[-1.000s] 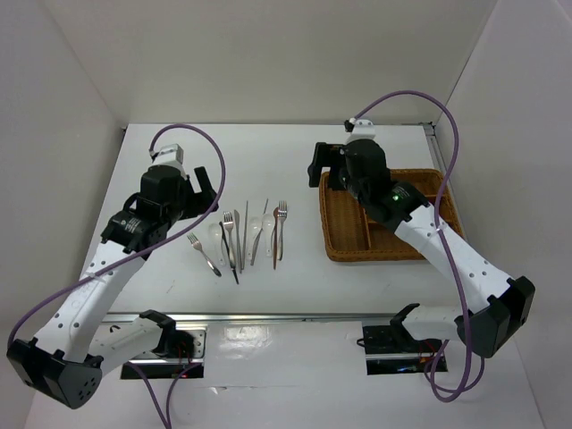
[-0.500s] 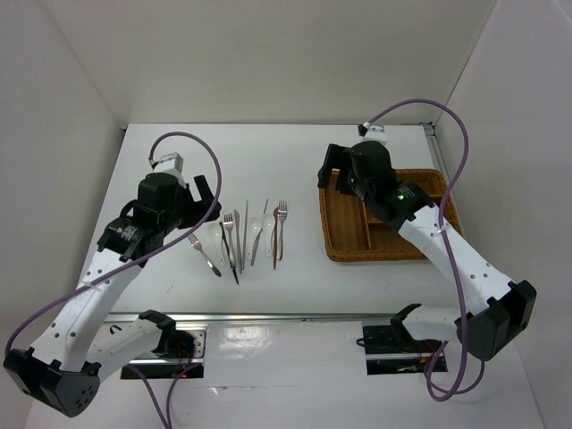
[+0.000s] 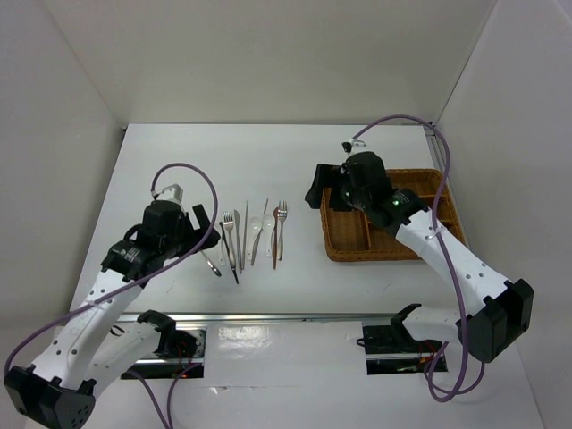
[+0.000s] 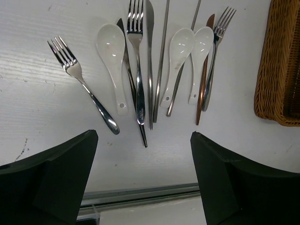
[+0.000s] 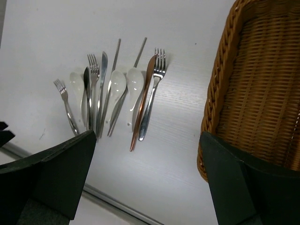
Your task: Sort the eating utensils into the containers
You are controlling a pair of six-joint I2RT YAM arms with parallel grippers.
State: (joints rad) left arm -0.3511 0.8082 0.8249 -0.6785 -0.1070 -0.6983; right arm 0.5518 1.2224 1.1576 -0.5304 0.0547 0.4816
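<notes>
The utensils lie in a row on the white table: three silver forks [image 3: 229,234], white spoons [image 3: 256,229] and thin sticks [image 3: 246,234]. In the left wrist view I see a lone fork [image 4: 82,82], a spoon [image 4: 112,51], a copper knife [image 4: 202,89] and a right fork [image 4: 214,56]. The brown wicker tray [image 3: 393,248] stands to the right, and no utensil shows in its visible compartments. My left gripper [image 3: 207,231] is open above the row's left end, with its jaws wide [image 4: 143,178]. My right gripper [image 3: 319,192] is open over the tray's left wall [image 5: 220,93], empty [image 5: 147,183].
A metal rail [image 3: 268,317] runs along the table's near edge. White walls close in the back and both sides. The right arm crosses above the tray's middle.
My left gripper has come nearer, over the left end of the utensil row. My right gripper has come nearer, over the tray's left wall.
</notes>
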